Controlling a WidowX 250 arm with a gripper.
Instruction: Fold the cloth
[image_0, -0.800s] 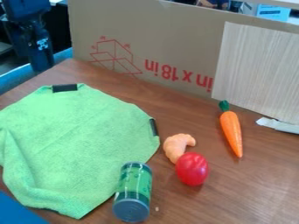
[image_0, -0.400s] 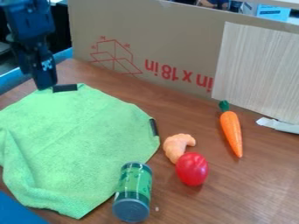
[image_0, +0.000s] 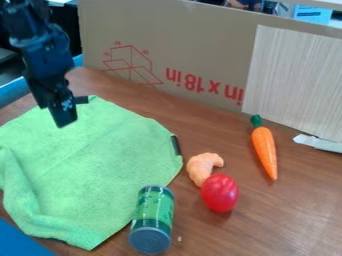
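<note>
My gripper (image_0: 59, 116) hangs at the upper left, in front of the cloth's far edge and partly covering the black clip there. The green cloth (image_0: 93, 165) is spread over the left part of the table, wrinkled at its lower left. One black clip (image_0: 81, 100) is at its far edge and another black clip (image_0: 176, 145) at its right edge. I cannot tell whether the gripper touches the cloth.
A green can (image_0: 153, 220) lies by the cloth's lower right edge. Right of it are a red tomato-like toy (image_0: 220, 193), an orange curved toy (image_0: 202, 167) and a carrot (image_0: 264, 150). A cardboard wall (image_0: 194, 45) stands behind; a blue object (image_0: 20, 242) is at the lower left.
The arm has come down and toward the camera, slightly right, from the upper left corner to over the cloth's far edge. The cloth and toys look unmoved.
</note>
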